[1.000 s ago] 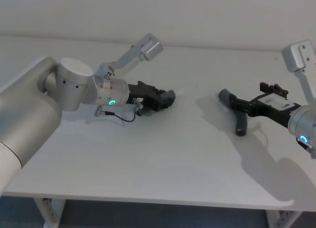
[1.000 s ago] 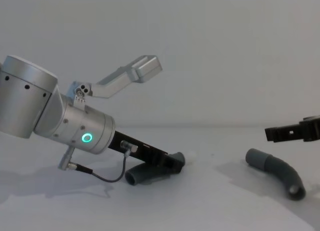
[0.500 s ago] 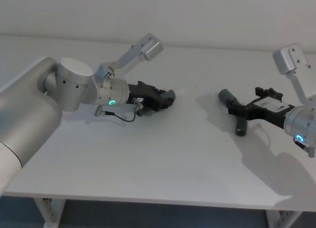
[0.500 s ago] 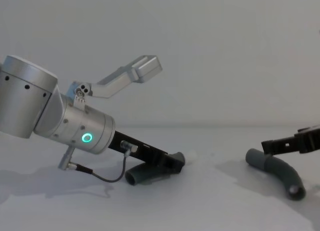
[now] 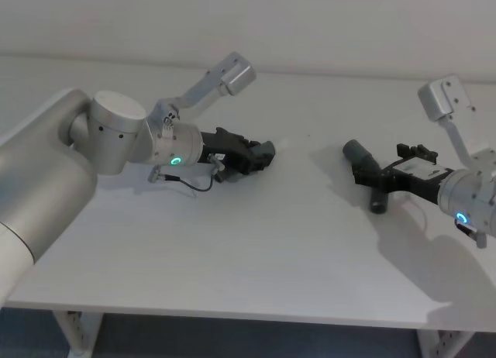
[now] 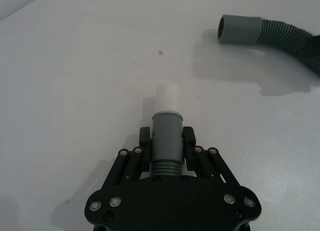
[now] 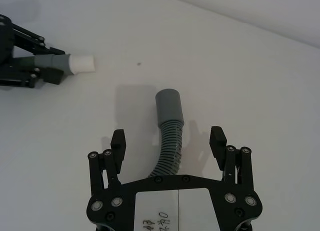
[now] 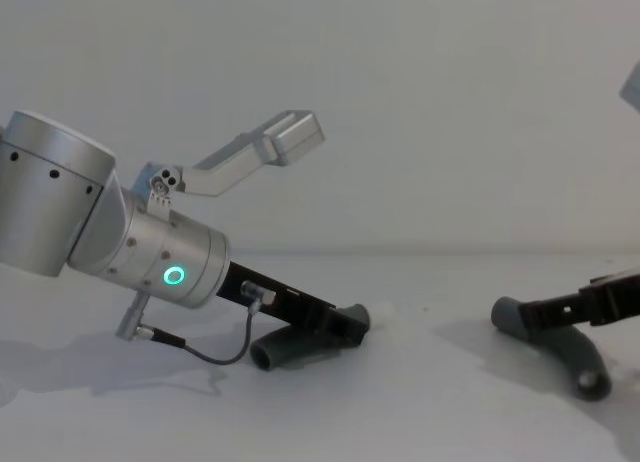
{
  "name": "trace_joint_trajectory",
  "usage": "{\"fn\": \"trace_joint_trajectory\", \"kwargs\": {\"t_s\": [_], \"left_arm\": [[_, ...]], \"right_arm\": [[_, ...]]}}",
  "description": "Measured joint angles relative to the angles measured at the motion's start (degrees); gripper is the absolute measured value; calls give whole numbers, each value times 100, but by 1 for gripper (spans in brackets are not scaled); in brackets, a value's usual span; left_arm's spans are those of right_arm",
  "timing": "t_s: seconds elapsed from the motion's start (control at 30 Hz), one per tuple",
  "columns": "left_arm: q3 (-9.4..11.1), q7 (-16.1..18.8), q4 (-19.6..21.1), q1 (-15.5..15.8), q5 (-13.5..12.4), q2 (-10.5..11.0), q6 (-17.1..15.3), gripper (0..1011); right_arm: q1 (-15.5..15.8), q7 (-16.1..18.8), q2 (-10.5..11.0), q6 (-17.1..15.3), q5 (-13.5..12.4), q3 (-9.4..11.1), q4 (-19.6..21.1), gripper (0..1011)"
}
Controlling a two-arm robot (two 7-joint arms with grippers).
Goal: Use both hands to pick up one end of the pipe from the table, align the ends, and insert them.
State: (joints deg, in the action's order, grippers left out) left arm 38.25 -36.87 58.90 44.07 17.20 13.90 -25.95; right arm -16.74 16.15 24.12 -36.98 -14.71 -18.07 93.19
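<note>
Right gripper (image 7: 168, 141): my jaws stand wide open and empty, low over the table (image 7: 260, 66).
Right hose piece (image 7: 168, 155): it lies flat on the table, its ribbed neck between my fingers (image 7: 118, 141) and apart from both. I judge the grip belongs on the ribs just behind the cuff, centred, so that closing does not roll it.
Closing: I should close slowly and evenly. The ribs will likely give a little, so I want it firm enough to stop twisting without crushing.
Sleeve (image 7: 168, 107): the plain wider cuff points away from my palm. I mean to leave all of it jutting free, its mouth clear.
Lift: I need only enough height to clear the table. The curved tail may drag the sleeve off level, so I watch its tilt.
Left gripper (image 6: 166, 141): across the table, my other jaws are clamped on the left hose piece (image 6: 166, 126) at its cuff, down near the surface.
Whitish tip (image 6: 166, 97): it sticks out past those fingers, well apart from the sleeve. I reckon both axes must line up before any push.
</note>
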Motion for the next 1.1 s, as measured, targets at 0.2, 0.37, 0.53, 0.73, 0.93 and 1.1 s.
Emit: {"fn": "trace_joint_trajectory", "kwargs": {"t_s": [0.2, 0.37, 0.53, 0.73, 0.93, 1.1], "left_arm": [[0, 0, 0, 0, 0, 0, 0, 376], [0, 0, 0, 0, 0, 0, 0, 376], [0, 0, 0, 0, 0, 0, 0, 376], [0, 0, 0, 0, 0, 0, 0, 376], [0, 0, 0, 0, 0, 0, 0, 376], [0, 0, 0, 0, 0, 0, 0, 376]], "right_arm": [[-47, -48, -86, -42, 48, -17, -133, 1001], [-77, -75, -140, -72, 76, -26, -208, 1001], [-107, -88, -190, -113, 113, -38, -283, 1002], [-133, -106, -231, -166, 149, -45, -328, 1002], [-138, -140, -283, -271, 191, -42, -341, 1001], [-124, -184, -318, -350, 218, -26, -333, 1002]]}}
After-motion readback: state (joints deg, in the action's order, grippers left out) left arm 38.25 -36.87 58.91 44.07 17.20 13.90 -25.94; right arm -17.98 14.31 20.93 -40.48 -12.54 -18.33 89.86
